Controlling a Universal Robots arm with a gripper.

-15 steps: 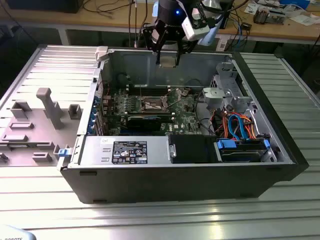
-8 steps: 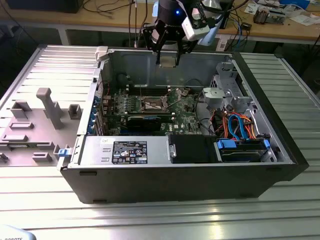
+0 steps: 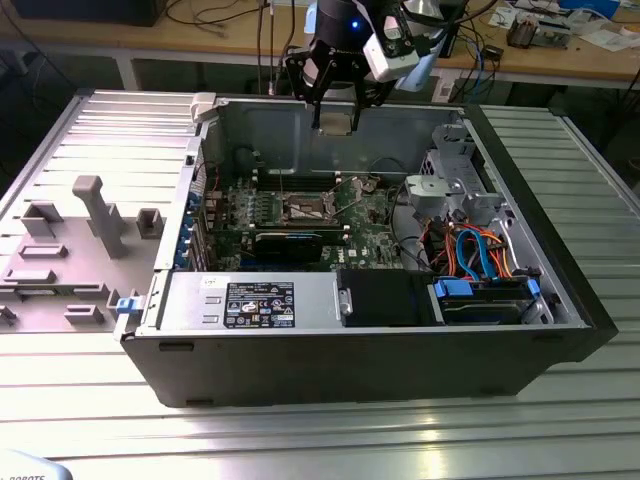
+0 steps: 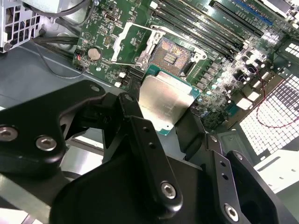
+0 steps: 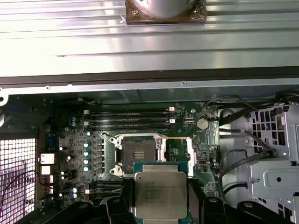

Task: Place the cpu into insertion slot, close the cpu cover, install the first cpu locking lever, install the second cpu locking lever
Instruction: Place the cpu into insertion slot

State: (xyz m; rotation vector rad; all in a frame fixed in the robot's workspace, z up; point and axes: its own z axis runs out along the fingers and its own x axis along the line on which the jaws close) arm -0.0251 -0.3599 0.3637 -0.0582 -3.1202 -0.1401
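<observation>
My gripper (image 3: 337, 122) hangs above the open computer case, shut on the cpu (image 3: 337, 117), a flat square chip with a silvery top. In both wrist views the cpu (image 4: 164, 100) (image 5: 160, 193) sits clamped between the black fingers (image 4: 132, 109), held well above the green motherboard (image 4: 117, 14). The insertion slot (image 4: 171, 56) (image 5: 138, 152) lies bare below it, its dark tan contact field showing. The cpu cover (image 4: 122, 35) (image 5: 189, 158) stands swung open beside the slot. In the exterior view the insertion slot (image 3: 305, 209) is below and slightly left of the gripper.
Long memory slots (image 5: 126, 119) run beside the socket. A black card (image 3: 290, 243) stands in front of it. A drive cage (image 3: 455, 185), blue and orange cables (image 3: 480, 255) and a power supply (image 3: 250, 300) crowd the case. A grey fixture (image 3: 70, 250) lies on the exterior view's left.
</observation>
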